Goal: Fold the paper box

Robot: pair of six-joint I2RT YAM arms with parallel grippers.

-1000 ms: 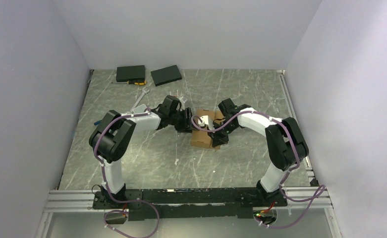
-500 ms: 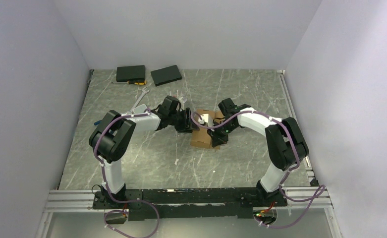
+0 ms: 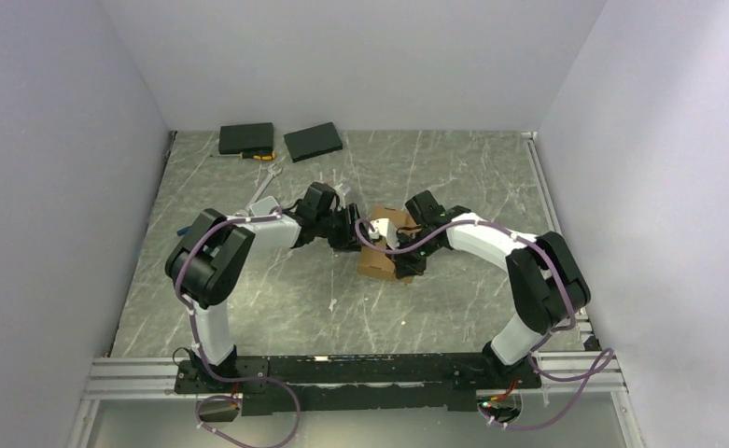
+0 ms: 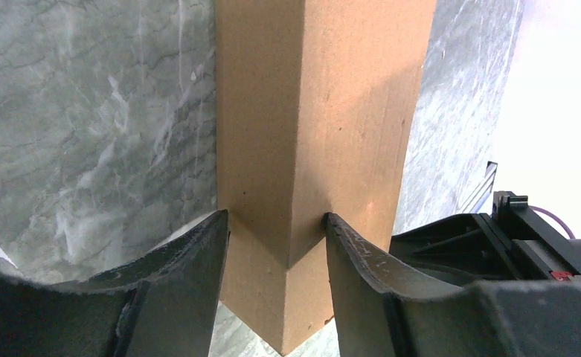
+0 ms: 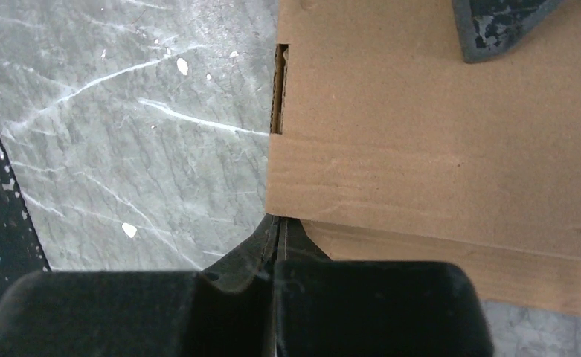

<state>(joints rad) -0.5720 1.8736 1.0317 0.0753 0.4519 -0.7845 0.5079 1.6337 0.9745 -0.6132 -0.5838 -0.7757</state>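
My left gripper (image 4: pixel 274 221) was clamped across a folded ridge of the paper box (image 3: pixel 380 259), one finger against each side. My right gripper (image 5: pixel 277 232) had its jaws pressed together, tips touching the box's edge. The box sat in the middle of the table (image 3: pixel 276 299), between my arms.
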